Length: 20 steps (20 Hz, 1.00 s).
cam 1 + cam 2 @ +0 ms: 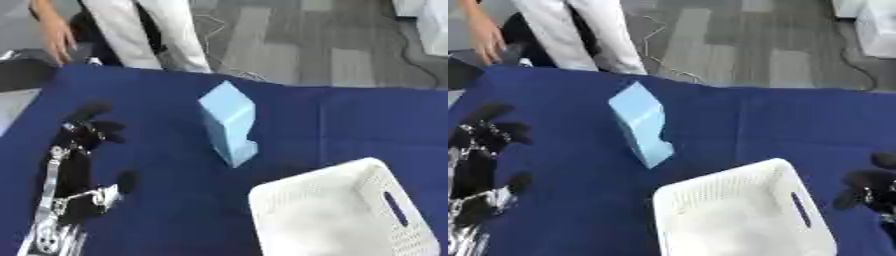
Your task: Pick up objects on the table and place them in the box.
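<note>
On the bench [157,220], which has a dark blue cloth over it, a light blue box [229,122] stands upright near the middle. It stands flat on its base, with its top pointing up. No robot hand touches it.

Down at the near right sits a white basket [798,210] with small holes in its walls and a long handle slot on its right side. Its far-left corner is near the low end of the light blue box, but the two are apart.

To the left of the light blue box is the left robot hand [87,131]. It rests low at the left edge, with its dark fingers loosely spread and pointing up. It holds nothing and is well apart from the box, with bare blue cloth between them.

Only in the right eye view, the right robot hand [868,187] shows at the right edge, just beside the white basket. Its fingers look bent, yet it is released.
</note>
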Motion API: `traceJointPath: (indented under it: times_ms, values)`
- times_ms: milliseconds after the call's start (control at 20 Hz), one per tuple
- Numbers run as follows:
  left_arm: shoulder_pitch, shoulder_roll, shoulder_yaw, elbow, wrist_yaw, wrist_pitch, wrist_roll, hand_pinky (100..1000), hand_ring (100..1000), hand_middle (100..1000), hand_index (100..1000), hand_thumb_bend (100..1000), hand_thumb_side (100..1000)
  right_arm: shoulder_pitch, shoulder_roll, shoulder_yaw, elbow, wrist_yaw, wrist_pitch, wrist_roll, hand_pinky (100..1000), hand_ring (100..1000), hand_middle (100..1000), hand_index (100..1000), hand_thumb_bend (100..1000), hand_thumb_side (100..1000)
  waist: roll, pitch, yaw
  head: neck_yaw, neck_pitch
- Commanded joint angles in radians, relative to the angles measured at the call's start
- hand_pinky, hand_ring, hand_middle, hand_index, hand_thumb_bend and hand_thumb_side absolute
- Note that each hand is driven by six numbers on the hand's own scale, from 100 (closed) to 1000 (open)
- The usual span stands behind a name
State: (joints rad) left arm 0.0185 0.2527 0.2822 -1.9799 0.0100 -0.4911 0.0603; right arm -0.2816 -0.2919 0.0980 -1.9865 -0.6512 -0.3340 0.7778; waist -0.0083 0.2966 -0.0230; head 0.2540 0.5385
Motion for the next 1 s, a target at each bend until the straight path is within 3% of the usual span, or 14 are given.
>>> traceJointPath:
  times_ms: [50,600,750,1000]
  values:
    - [0.001,0.006,0.008,-0.015,-0.004,0.000,-0.004,538,666,777,899,593,380,-0.005,-0.010,-0.002,-0.014,-0.001,-0.135,0.129,727,854,911,946,100,797,0.001,-0.017,0.001,-0.010,-0.010]
    - [-0.002,0.007,0.007,-0.018,-0.004,0.003,-0.006,538,667,776,898,610,330,-0.007,-0.005,0.000,-0.014,-0.001,-0.128,0.129,728,856,912,949,100,791,0.001,-0.018,-0.006,0.002,0.017]
    - [-0.007,0.015,0.013,0.005,-0.042,0.061,0.018,553,673,778,906,679,206,-0.007,-0.002,0.000,-0.014,0.004,-0.125,0.129,730,858,915,954,100,790,0.002,-0.015,-0.008,0.013,0.030]
    - [-0.019,0.017,-0.002,0.025,-0.129,0.189,0.079,567,691,796,926,680,211,-0.007,0.000,-0.002,-0.014,0.025,-0.124,0.129,736,865,923,968,100,788,0.008,0.001,-0.013,0.025,0.039]
